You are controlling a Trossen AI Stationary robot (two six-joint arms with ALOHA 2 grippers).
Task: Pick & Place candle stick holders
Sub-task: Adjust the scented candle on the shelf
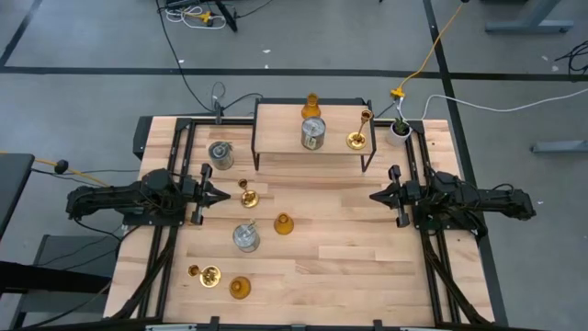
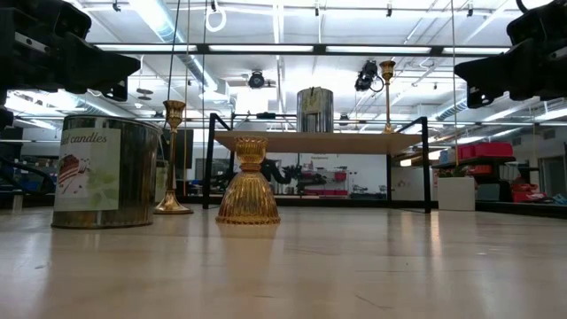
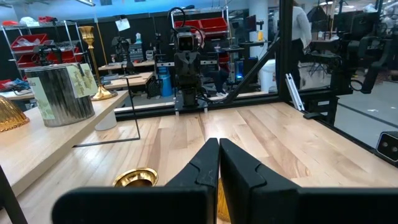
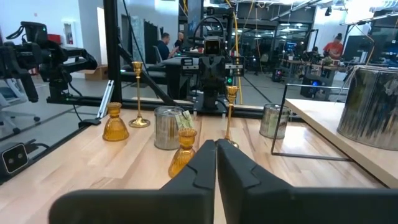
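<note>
Hovering over the bench's left edge, the left gripper (image 1: 223, 195) has its fingers pressed together, holding nothing. The right gripper (image 1: 375, 195) sits over the right edge, fingers likewise shut and empty, facing the left one across the bench (image 1: 340, 248).

A small raised shelf (image 1: 276, 115) stands at the back edge. On it: one amber bell holder (image 1: 310, 104) at the shelf's rear, one silvery metal cylinder (image 1: 313, 133) in front of it, one brass holder (image 1: 357, 138) toward the shelf's right end. A white pot with plant (image 1: 399, 129) sits at the back right corner.

On the bench top: a second silvery cylinder (image 1: 220, 154) near the back left, just left of the shelf. A brass holder (image 1: 248, 195) is just beside the left gripper's tips. A third cylinder (image 1: 245, 237) and an amber bell (image 1: 284, 223) are near the middle-left. Toward the front left corner stand a brass holder (image 1: 208, 273) and an amber bell (image 1: 240, 288).
</note>
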